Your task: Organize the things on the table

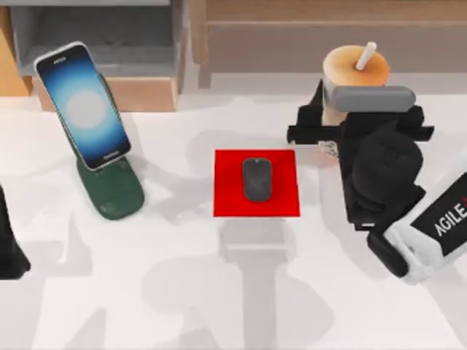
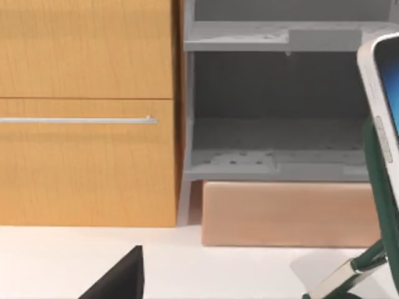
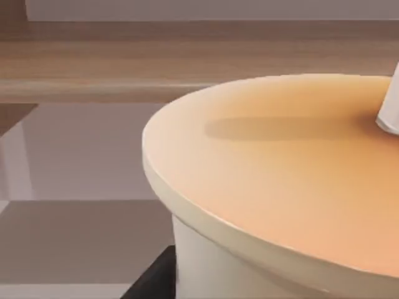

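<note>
One risk for you: the right end effector (image 1: 330, 124), seemingly closed around the tall beige bubble-tea cup (image 1: 355, 69), could tip it if lifted crookedly.

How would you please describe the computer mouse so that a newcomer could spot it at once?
Start from the broad white tabletop and find the small red square mat near its middle. The small dark grey oval computer mouse lies flat on that mat, low and rounded, unlike the propped-up white-framed smartphone at left and the tall beige bubble-tea cup at right.
</note>
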Robot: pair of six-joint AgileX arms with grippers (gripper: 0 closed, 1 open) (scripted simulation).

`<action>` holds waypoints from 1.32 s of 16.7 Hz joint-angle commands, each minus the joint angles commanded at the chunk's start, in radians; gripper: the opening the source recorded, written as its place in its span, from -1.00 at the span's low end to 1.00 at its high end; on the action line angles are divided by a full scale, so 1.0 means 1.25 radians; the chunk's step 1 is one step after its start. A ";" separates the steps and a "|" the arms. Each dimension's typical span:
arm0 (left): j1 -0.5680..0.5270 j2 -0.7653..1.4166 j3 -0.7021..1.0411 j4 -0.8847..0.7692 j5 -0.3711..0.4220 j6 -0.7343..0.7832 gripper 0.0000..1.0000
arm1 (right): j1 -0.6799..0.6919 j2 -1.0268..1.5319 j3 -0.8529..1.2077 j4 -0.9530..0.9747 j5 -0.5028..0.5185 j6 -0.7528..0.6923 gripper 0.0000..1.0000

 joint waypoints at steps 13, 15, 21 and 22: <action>0.000 0.000 0.000 0.000 0.000 0.000 1.00 | -0.097 -0.199 0.118 -0.111 -0.080 0.012 -1.00; 0.000 0.000 0.000 0.000 0.000 0.000 1.00 | -0.129 -0.217 0.135 -0.150 -0.101 0.014 -1.00; 0.000 0.000 0.000 0.000 0.000 0.000 1.00 | -0.245 -0.242 0.187 -0.280 -0.166 0.017 -1.00; 0.000 0.000 0.000 0.000 0.000 0.000 1.00 | -0.263 -0.242 0.198 -0.302 -0.177 0.017 -1.00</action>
